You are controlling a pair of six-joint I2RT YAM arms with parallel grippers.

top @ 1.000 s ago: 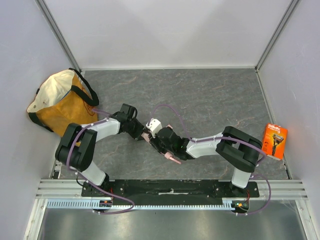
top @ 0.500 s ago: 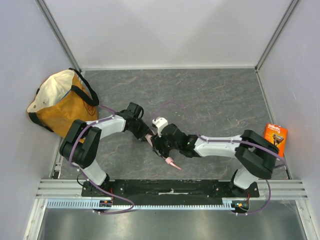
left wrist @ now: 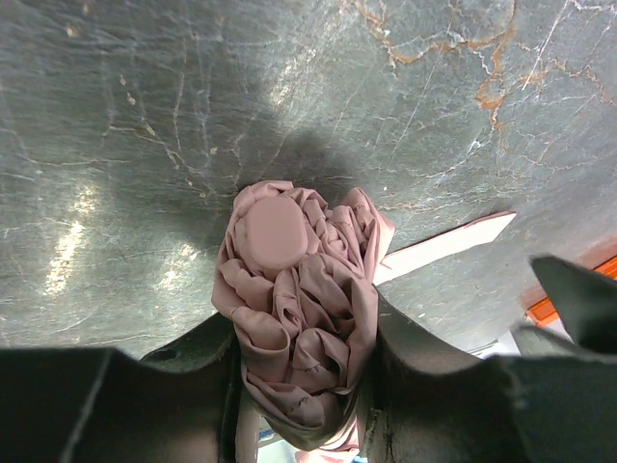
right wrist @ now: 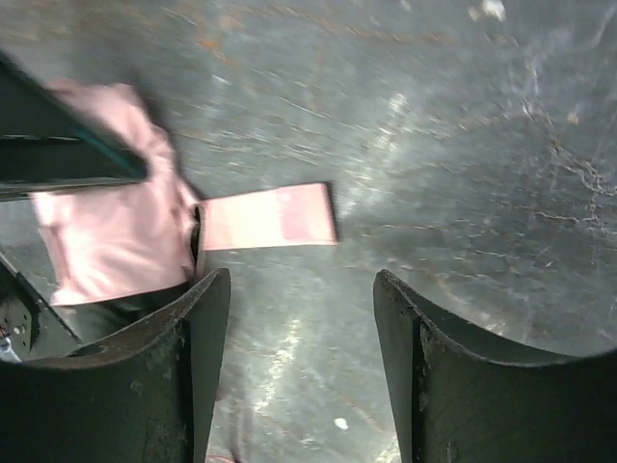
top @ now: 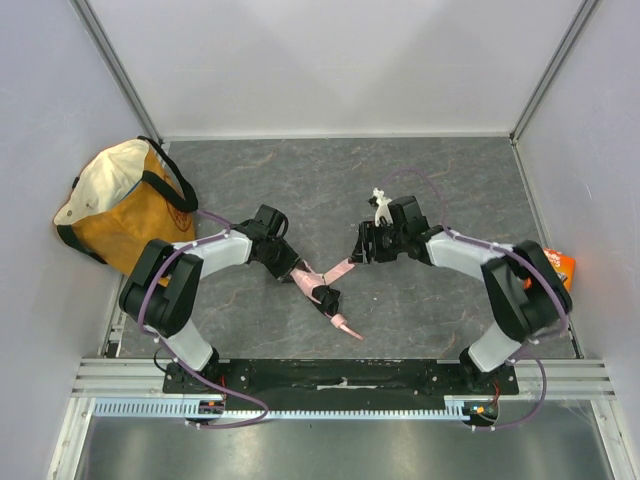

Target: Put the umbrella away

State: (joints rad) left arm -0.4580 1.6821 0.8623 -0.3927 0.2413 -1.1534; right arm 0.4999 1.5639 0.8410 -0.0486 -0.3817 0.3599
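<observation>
The pale pink folded umbrella (top: 322, 296) lies on the grey table in front of the arm bases, its thin strap (top: 341, 269) stretched toward the right arm. My left gripper (top: 297, 272) is shut on its bunched fabric; in the left wrist view the canopy folds (left wrist: 299, 309) fill the gap between both fingers, and the strap (left wrist: 445, 246) trails to the right. My right gripper (top: 358, 246) hovers open a little to the right of the strap's end and holds nothing. In the right wrist view the strap (right wrist: 268, 217) and pink fabric (right wrist: 106, 231) lie beyond its fingers.
An orange-and-cream tote bag (top: 125, 205) with black handles stands at the left wall, its mouth facing up. An orange box (top: 562, 266) lies at the right edge, partly hidden behind the right arm. White walls close in the table on three sides.
My right gripper opened, let go of the umbrella and drew back up and to the right. The strap now lies stretched out. The left gripper keeps its hold in nearly the same spot.
</observation>
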